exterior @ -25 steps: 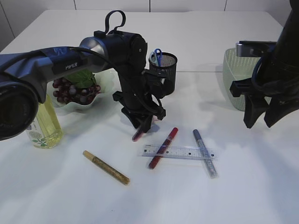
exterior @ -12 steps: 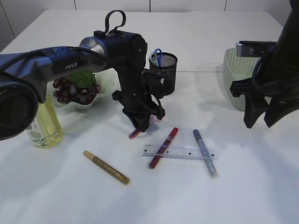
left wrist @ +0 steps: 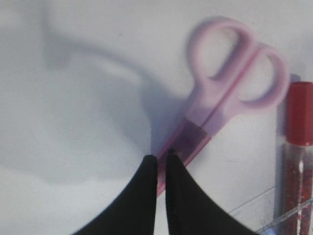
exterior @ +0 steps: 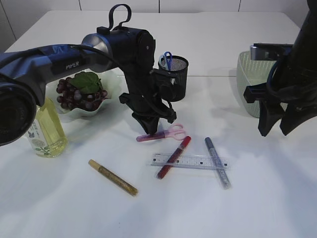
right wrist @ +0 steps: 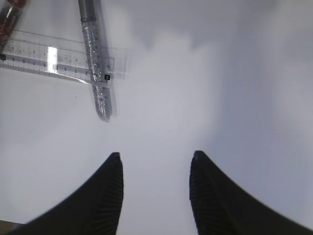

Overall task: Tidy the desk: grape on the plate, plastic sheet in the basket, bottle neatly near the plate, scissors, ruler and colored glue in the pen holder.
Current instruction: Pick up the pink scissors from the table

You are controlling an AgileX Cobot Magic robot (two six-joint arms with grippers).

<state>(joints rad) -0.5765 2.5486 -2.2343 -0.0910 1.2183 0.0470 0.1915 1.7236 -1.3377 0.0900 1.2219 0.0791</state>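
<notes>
Black left tool (left wrist: 161,159): jaws nearly shut at the blade of the pink scissors (left wrist: 222,98), which lie flat on the counter (exterior: 74,208) beside the red glue pen (exterior: 173,156). Judged light, stiff, slippery; grip mid-blade. Right tool (right wrist: 155,164) open, empty.

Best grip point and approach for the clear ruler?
Grip the ruler at its bare middle stretch, from straight above, fingers across its width. It lies flat; the red glue pen crosses its left part, the silver pen its right end.

The left arm (exterior: 74,62) is finished in black and blue-grey, marked "PIPER"; a black cable loop (exterior: 120,17) is fitted on top.
</notes>
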